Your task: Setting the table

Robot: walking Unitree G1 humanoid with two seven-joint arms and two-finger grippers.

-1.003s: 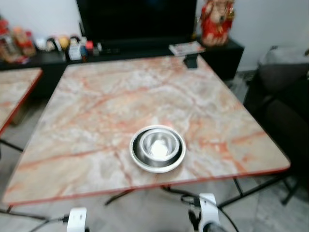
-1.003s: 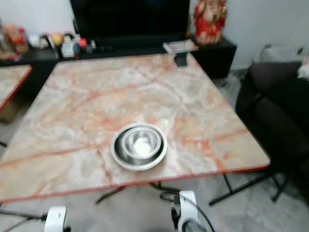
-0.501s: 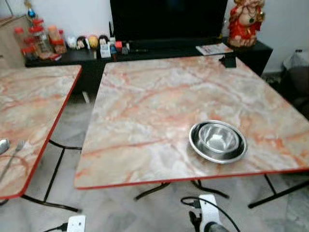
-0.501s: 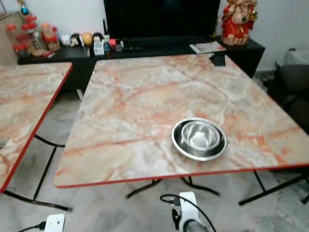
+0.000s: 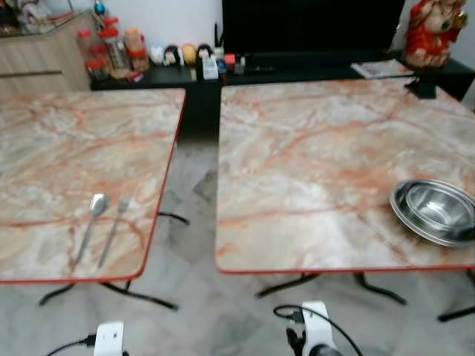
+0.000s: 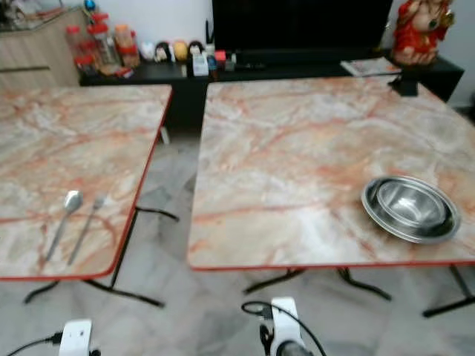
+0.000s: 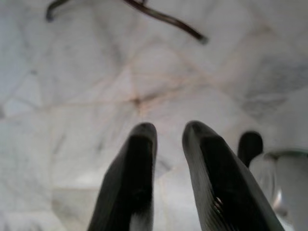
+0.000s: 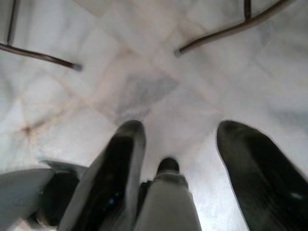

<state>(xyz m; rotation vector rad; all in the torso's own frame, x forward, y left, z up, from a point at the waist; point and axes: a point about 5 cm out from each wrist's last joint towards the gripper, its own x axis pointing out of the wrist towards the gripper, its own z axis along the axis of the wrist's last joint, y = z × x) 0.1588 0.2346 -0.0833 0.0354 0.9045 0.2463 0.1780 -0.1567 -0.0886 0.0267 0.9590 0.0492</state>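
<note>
Spoon (image 5: pixel 90 225) and fork (image 5: pixel 114 229) lie side by side on my left table (image 5: pixel 67 148); steel bowl (image 5: pixel 436 210) sits on the right table (image 5: pixel 312 148). My left gripper (image 7: pixel 168 132) hangs narrowly parted, right gripper (image 8: pixel 180 132) wide, both holding nothing.

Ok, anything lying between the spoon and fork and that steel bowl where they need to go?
Nothing on either tabletop. The spoon and fork lie near the front edge of the left table; the bowl sits on the right table. An open floor gap separates the two tables.
</note>
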